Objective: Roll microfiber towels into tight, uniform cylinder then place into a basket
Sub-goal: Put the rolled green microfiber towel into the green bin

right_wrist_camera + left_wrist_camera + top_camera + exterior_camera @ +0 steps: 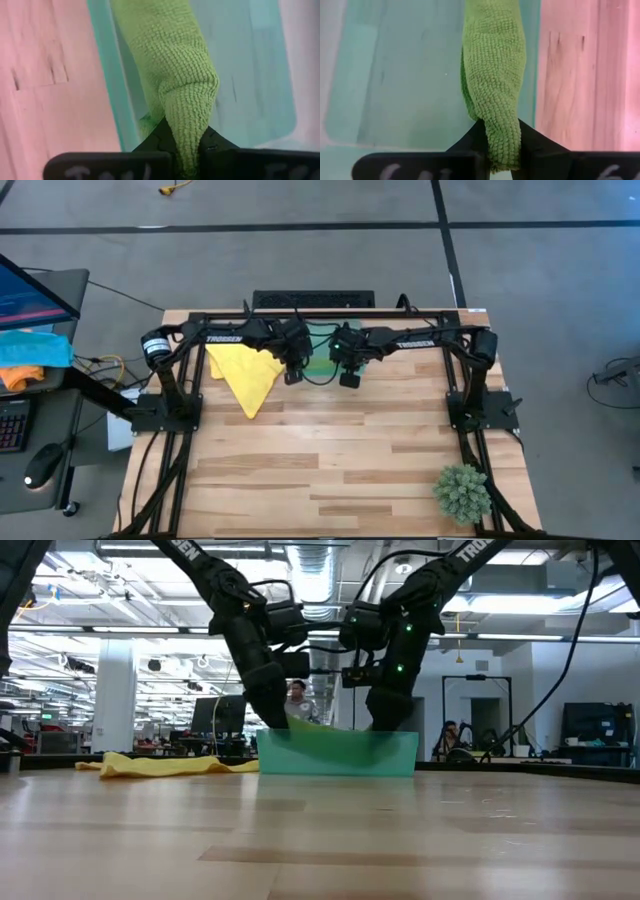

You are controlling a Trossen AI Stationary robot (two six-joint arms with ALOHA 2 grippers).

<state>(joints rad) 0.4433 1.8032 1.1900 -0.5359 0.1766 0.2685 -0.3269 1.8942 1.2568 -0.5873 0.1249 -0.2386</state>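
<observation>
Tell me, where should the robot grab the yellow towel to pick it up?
Probably at the pointed corner of the yellow towel nearest the table's middle, coming straight down from above. It lies flat and spread on the wood beside the basket, so only an edge or corner gives a pinchable fold. Both tools are busy: the left tool and right tool each pinch an end of the green towel.
</observation>
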